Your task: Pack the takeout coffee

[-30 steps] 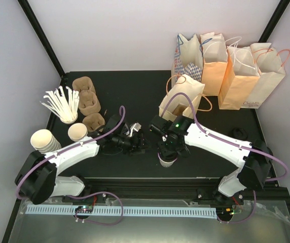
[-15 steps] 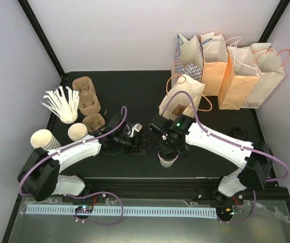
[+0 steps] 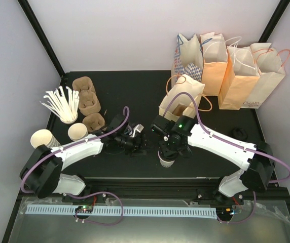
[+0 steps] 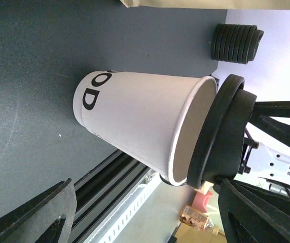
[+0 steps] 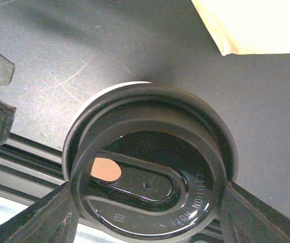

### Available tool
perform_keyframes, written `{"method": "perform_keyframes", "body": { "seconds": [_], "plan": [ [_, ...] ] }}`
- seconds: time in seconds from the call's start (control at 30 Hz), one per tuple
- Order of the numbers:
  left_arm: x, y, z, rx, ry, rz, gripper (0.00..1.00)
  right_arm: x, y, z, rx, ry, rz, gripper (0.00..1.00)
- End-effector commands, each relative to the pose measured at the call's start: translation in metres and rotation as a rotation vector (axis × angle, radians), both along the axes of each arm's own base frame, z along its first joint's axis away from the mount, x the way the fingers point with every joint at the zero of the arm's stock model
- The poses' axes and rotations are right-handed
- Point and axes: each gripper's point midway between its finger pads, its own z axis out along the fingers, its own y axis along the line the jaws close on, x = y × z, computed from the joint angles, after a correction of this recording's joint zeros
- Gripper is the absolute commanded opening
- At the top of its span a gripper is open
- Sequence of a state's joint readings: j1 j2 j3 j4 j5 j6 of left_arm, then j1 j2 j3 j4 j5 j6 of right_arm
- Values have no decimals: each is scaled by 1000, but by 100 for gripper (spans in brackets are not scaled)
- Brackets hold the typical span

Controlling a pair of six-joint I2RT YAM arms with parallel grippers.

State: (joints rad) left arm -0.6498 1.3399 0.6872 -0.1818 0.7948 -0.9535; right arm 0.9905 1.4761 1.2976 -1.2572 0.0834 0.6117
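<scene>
The takeout coffee (image 3: 166, 161) stands upright directly under the right gripper (image 3: 169, 153), on the near strip of the black table (image 3: 135, 88). It is just ahead of the left gripper (image 3: 139, 140), whose fingers point at its side.

Beyond the right gripper, a tan paper bag (image 3: 183, 96) stands upright with its mouth open upward. I judge it to be where the cup goes once it is capped. More paper bags (image 3: 236, 76) stand farther back, well apart from both grippers.

The cup itself is white, with bold black letters low on its wall, and its mouth is open. It rests on its base and nothing grips it. That suits a lid being pressed down from above, though a hard push off-centre could tip it.

The black lid (image 4: 211, 136) is clamped across its width between the right gripper's fingers. It hangs at the cup's rim, tilted, with one edge at the lip and the other lifted off, so it looks not yet seated. A sliver of white rim shows past the lid's edge in the right wrist view.

The left gripper is spread wide and empty. Its fingers sit to either side of the cup's line without touching it, probably ready to steady the wall.
</scene>
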Motion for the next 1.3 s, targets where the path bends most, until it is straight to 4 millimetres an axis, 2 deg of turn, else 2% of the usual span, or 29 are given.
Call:
{"method": "perform_keyframes", "body": {
  "seconds": [0.0,0.27,0.6,0.8,1.0,1.27],
  "plan": [
    [7,-14,21,-57,-51,-34,80,1,5,-1,40,1,-17,73],
    [6,-22,25,-91,-36,-51,73,0,9,-12,42,23,-11,72],
    [5,-28,23,-122,-3,-55,69,-5,0,-25,-4,47,-14,73],
    [5,-31,23,-126,0,-63,69,-1,-4,-18,-41,31,-2,74],
    [4,-32,23,-126,-2,-67,68,8,-6,-1,-78,-11,18,75],
    [4,-33,24,-127,-4,-70,68,-1,-2,-16,-29,31,7,77]
  ]
}}
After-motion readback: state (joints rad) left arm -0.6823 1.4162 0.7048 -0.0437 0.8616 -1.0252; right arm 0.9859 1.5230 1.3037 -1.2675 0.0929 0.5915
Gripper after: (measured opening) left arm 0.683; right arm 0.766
